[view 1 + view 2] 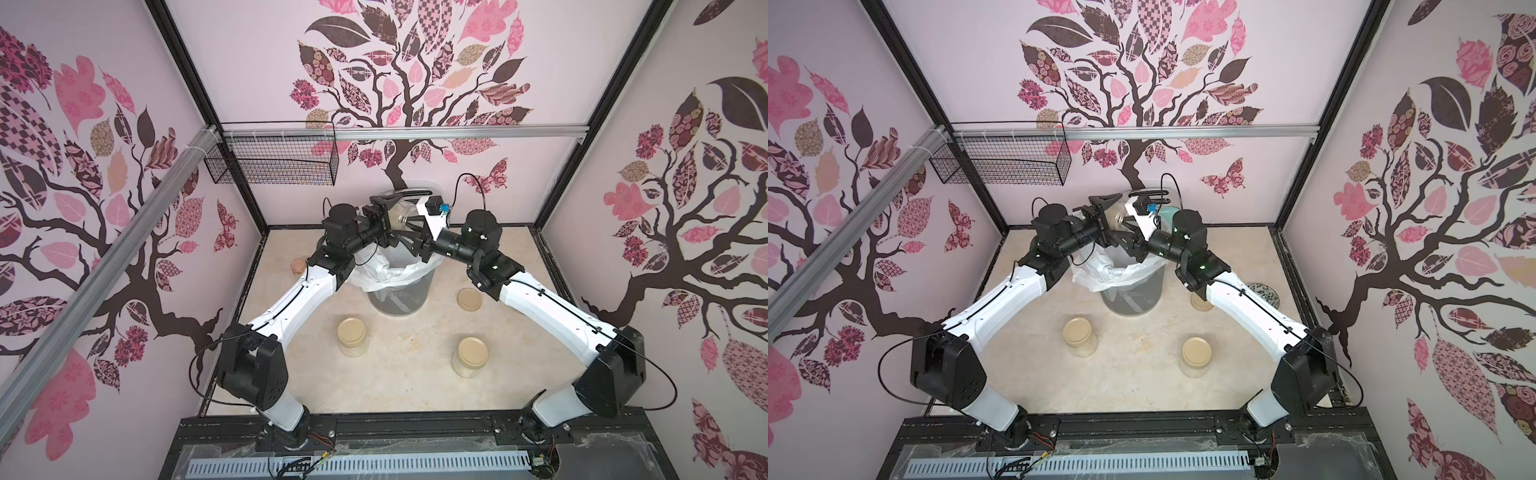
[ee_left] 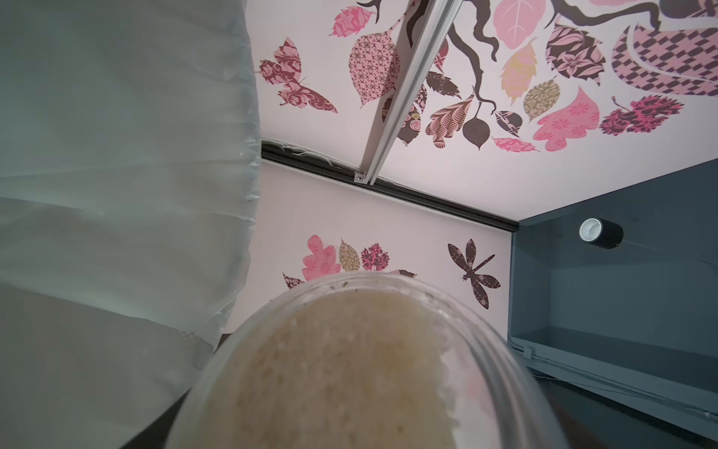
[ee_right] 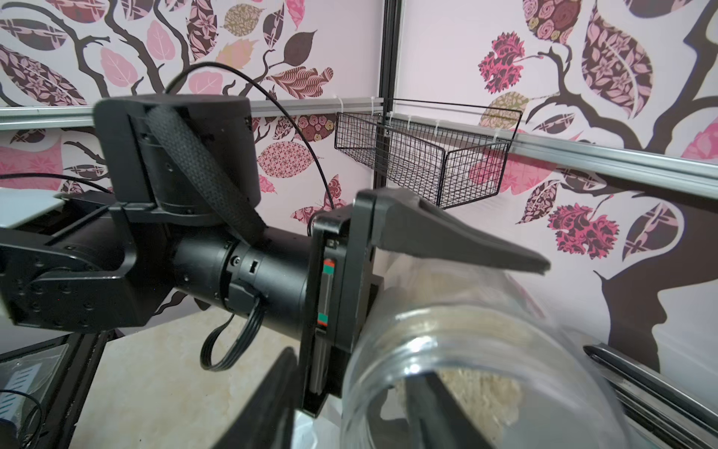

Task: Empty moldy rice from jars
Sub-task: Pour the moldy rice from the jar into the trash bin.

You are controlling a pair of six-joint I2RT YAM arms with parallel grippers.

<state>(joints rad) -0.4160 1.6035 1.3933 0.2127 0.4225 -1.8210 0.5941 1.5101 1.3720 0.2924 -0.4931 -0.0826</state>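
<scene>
An open glass jar (image 1: 401,218) (image 1: 1119,216) lies on its side above the bin, and my left gripper (image 1: 395,220) (image 1: 1109,217) is shut on it. The left wrist view shows this jar (image 2: 516,388) and its pale moldy rice (image 2: 342,369) at the bottom. In the right wrist view the jar's (image 3: 466,342) mouth faces the camera, with rice (image 3: 481,388) clumped inside. My right gripper (image 1: 413,237) (image 1: 1130,237) (image 3: 353,408) is open, with one of its fingers (image 3: 439,412) in the mouth. Two lidded jars (image 1: 352,336) (image 1: 469,357) stand on the table.
A lined bin (image 1: 399,299) (image 1: 1131,299) stands under the grippers, and its white liner (image 2: 116,194) hangs close by the held jar. A loose beige lid (image 1: 469,299) lies at the right. A patterned bowl (image 1: 1264,293), a small pinkish object (image 1: 297,266) and a wall basket (image 1: 274,162) are around.
</scene>
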